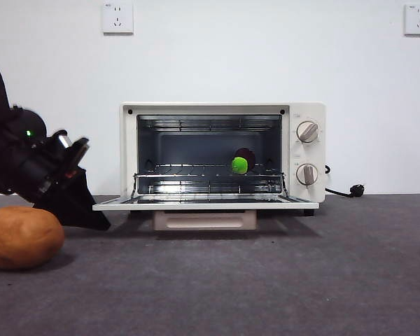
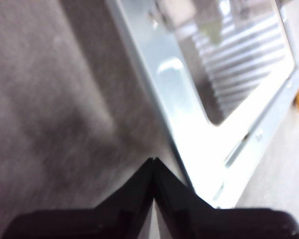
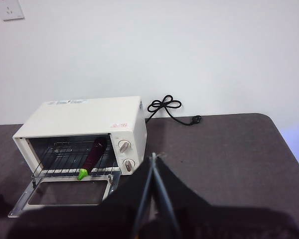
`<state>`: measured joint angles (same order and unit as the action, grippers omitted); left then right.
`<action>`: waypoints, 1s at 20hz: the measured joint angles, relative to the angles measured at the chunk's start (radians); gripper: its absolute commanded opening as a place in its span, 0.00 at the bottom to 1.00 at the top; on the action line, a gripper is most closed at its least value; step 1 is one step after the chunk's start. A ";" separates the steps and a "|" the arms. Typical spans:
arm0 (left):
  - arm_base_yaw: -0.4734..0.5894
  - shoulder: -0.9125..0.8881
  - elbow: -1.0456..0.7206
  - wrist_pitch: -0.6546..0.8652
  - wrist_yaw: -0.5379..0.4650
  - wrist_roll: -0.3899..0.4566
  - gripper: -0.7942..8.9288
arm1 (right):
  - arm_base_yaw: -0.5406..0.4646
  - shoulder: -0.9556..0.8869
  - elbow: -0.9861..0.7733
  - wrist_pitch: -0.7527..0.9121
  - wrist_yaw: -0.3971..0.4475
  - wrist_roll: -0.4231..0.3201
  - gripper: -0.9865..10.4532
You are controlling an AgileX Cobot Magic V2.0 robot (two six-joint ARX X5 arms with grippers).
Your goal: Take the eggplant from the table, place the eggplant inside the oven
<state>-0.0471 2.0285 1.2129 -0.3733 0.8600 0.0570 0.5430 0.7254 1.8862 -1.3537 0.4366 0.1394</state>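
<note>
Lying on the rack inside the open oven (image 1: 224, 150), the eggplant (image 1: 241, 163) points its green cap outward. Left gripper (image 2: 153, 162), clenched empty, hovers by the door's left edge; right gripper (image 3: 153, 158), clenched, waits high.

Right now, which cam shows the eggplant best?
Right wrist view: the eggplant lies full length on the oven rack, stem toward the open door. Front view shows only its green stem end and part of its dark body. The left wrist view doesn't show it.
</note>
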 measured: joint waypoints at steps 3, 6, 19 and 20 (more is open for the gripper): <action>0.002 0.013 0.009 0.001 0.037 -0.004 0.08 | 0.000 0.000 0.000 0.000 0.000 0.004 0.08; 0.005 0.016 0.010 0.009 0.064 -0.008 0.07 | 0.000 0.000 0.000 0.000 0.000 0.007 0.08; 0.022 0.039 -0.003 0.179 0.313 -0.135 0.08 | 0.000 0.000 -0.001 0.000 0.000 0.007 0.08; 0.018 0.040 -0.005 0.200 0.326 -0.151 0.08 | 0.000 0.000 -0.001 0.000 0.000 0.007 0.08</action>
<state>-0.0292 2.0682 1.2076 -0.1734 1.1862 -0.0944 0.5430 0.7254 1.8854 -1.3537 0.4370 0.1463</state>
